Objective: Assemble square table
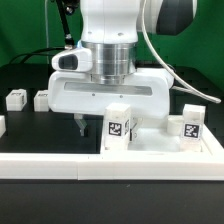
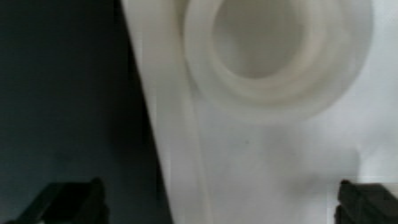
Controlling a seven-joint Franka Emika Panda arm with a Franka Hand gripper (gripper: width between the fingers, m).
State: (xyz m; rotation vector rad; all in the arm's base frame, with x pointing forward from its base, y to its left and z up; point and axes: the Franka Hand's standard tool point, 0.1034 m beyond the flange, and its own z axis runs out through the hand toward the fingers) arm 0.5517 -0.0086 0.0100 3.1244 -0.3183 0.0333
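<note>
Hovered over the square tabletop point(image 1: 150, 143) lying by the desk point(image 1: 30, 125) edge nearest the exterior camera, 2 tagged legs point(image 1: 118, 126) upright at it, 2 loose legs point(image 1: 15, 99) toward the exterior view's left. Showed the gripper point(image 2: 217, 205) spread wide, 1 fingertip point(image 2: 71, 203) on each side of the tabletop's rim and apparently clear of it, a round socket point(image 2: 267, 50) just ahead. Called, in all likelihood, for centring across the tabletop's rim before closing, to land both fingertips together and avoid skewing it or knocking the near leg.
</note>
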